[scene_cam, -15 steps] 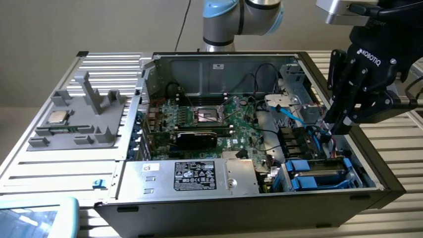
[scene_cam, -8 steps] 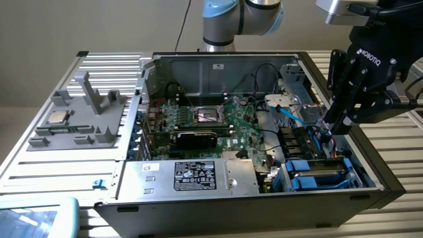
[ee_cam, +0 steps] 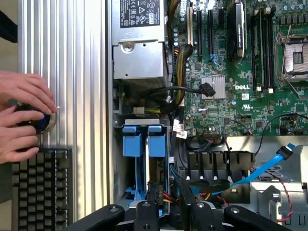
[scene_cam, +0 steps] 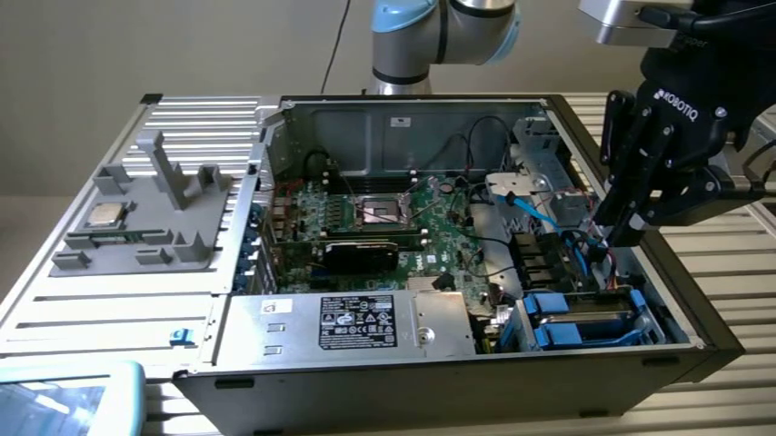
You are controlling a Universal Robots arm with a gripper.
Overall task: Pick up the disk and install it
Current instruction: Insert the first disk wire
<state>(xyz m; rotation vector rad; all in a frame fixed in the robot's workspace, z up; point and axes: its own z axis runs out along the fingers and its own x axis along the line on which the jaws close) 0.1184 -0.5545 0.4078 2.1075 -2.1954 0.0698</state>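
While the disk (scene_cam: 586,317) sits snug in the case (scene_cam: 363,127) corner, the gripper (scene_cam: 624,232) hangs above, partly open, holding nothing.

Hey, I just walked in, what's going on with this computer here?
A robot arm's gripper hangs over an open computer case, above the corner bay. The blue-framed disk sits in that bay, not in the gripper. Beside the case, a person's hands are on a small dark knob next to a keyboard.
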